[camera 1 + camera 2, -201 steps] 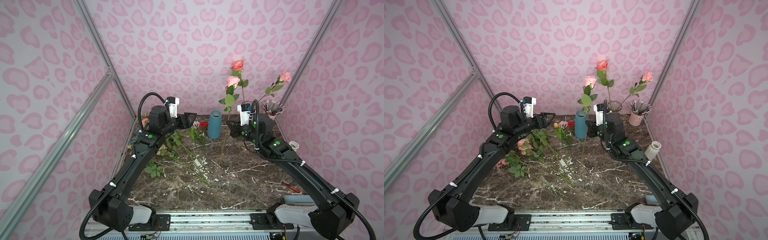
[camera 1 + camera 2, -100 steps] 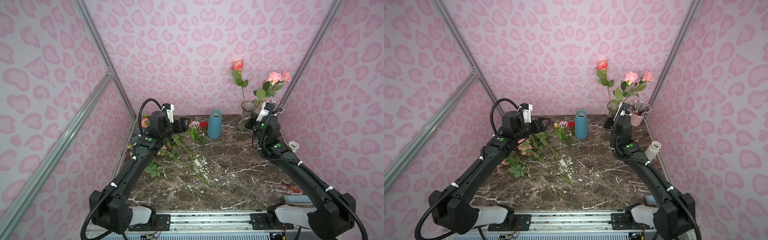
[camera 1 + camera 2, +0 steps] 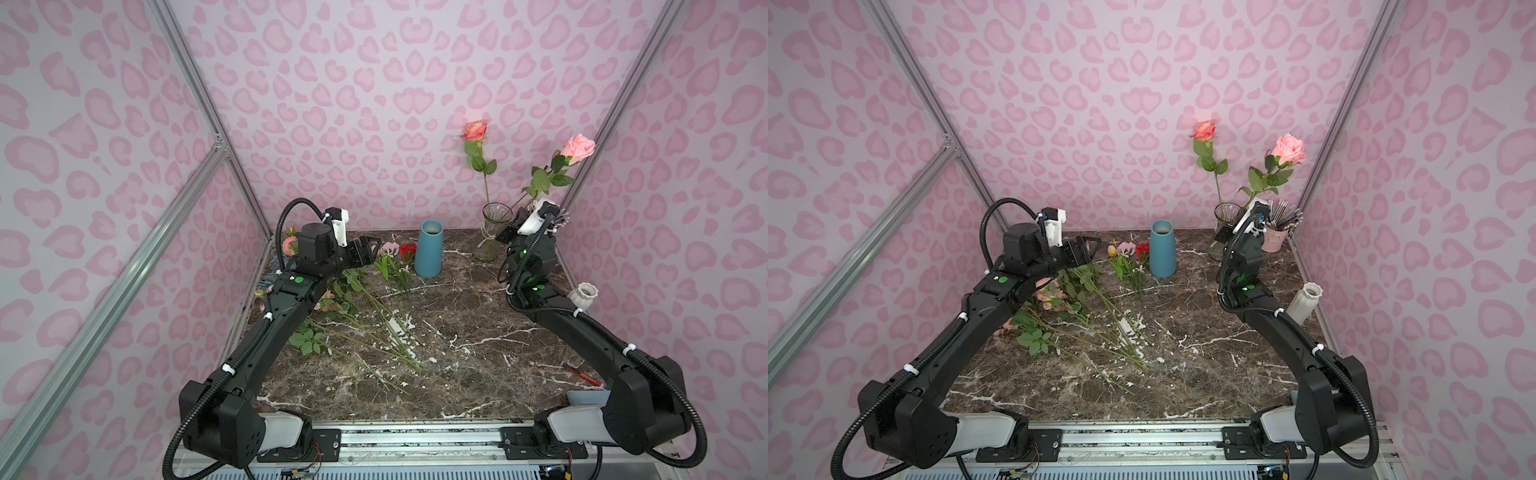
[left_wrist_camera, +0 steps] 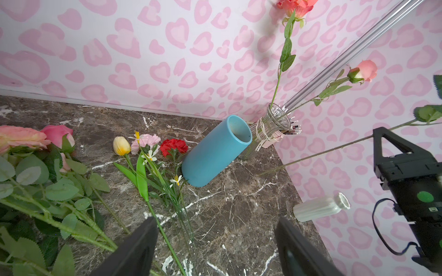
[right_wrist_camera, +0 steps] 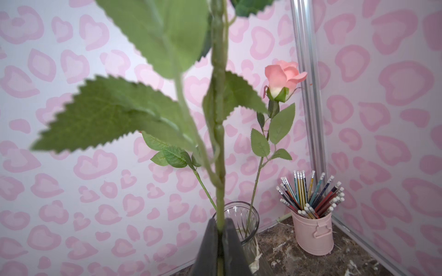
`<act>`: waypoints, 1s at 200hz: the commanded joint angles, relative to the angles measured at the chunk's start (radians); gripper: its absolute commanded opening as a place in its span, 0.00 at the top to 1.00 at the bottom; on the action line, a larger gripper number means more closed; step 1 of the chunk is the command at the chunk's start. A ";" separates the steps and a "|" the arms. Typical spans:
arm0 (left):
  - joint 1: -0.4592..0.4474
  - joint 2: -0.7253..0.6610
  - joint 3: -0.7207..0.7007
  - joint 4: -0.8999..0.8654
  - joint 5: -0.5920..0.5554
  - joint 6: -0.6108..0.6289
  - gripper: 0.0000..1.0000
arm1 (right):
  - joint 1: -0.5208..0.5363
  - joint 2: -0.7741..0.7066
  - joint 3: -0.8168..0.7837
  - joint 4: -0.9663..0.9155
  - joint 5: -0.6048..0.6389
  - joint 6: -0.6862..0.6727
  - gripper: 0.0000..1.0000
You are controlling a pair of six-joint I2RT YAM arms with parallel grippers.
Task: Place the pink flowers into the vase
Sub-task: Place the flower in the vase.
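The glass vase (image 3: pixel 488 245) (image 5: pixel 248 215) stands at the back right. It holds an upright salmon rose (image 3: pixel 473 130) and a pink rose (image 5: pixel 284 78) that leans right. My right gripper (image 3: pixel 508 232) (image 5: pixel 220 222) is shut on the green stem (image 5: pixel 218 119) of another pink rose, right in front of the vase's mouth. That stem tilts, and its lower end hangs free beside the vase. More pink flowers (image 3: pixel 328 299) (image 4: pixel 21 137) lie in a pile at the table's left. My left gripper (image 3: pixel 368 249) (image 4: pixel 215 221) hovers open above the stems at the back left, holding nothing.
A blue vase (image 3: pixel 430 249) stands at the back middle. A red carnation (image 3: pixel 408 249) and a yellow tulip (image 4: pixel 121 145) lie left of it. A pink pencil bucket (image 5: pixel 313 236) fills the back right corner. A white ribbed vase (image 3: pixel 584 295) stands by the right wall.
My right gripper has carried the pink rose from beside the blue vase rightward to the glass vase. My left gripper has drawn back a little toward the left.
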 commanded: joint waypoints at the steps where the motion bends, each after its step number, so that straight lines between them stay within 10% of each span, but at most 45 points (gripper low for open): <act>1: 0.001 0.007 -0.002 0.058 0.027 0.001 0.19 | 0.030 0.027 0.049 0.180 0.083 -0.172 1.00; 123: 0.005 0.017 -0.008 0.073 0.063 -0.007 0.19 | 0.181 0.420 0.484 0.571 0.249 -0.877 1.00; 200: 0.009 0.014 -0.015 0.087 0.091 -0.013 0.19 | 0.149 0.552 0.636 0.633 0.288 -0.958 1.00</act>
